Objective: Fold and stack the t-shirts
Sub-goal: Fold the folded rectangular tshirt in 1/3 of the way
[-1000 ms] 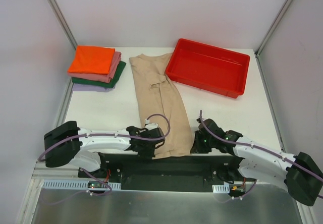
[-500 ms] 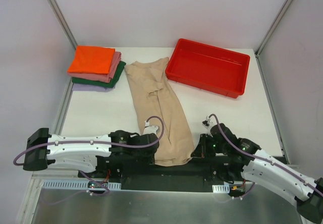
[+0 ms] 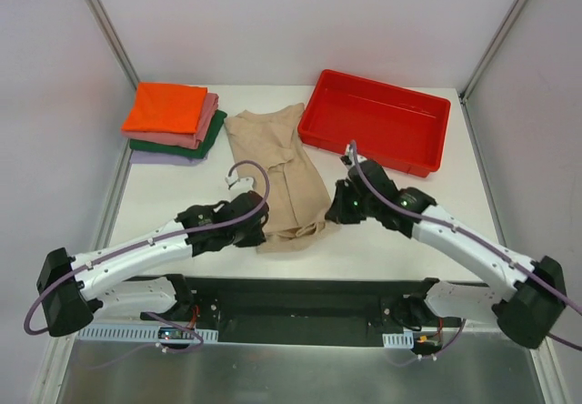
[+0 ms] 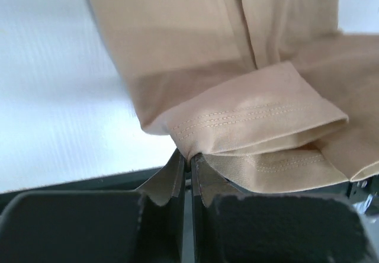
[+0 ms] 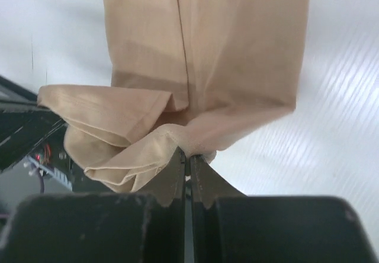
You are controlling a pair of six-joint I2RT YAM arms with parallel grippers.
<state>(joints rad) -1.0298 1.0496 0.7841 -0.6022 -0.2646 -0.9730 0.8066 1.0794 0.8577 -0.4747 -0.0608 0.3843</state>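
Note:
The beige t-shirt [image 3: 273, 154] lies lengthwise in the middle of the table, its near end lifted and doubled back. My left gripper [image 3: 255, 232] is shut on the near-left corner of its hem; the pinch shows in the left wrist view [image 4: 188, 160]. My right gripper [image 3: 336, 209] is shut on the near-right corner, as the right wrist view [image 5: 188, 155] shows. The hem [image 4: 254, 127] sags in loose folds between the two grippers. A folded stack stands at the far left: orange t-shirt [image 3: 165, 106] on top, then pink [image 3: 207, 124], dark green [image 3: 215, 136] and lavender [image 3: 151, 156].
A red plastic tray [image 3: 375, 120] stands at the far right, close to the beige shirt's upper end and to my right arm. The black base rail [image 3: 300, 299] runs along the table's near edge.
Both grippers have risen from the table's near edge and moved toward the far side, carrying the beige shirt's near hem with them. The shirt now covers a shorter length of the table.

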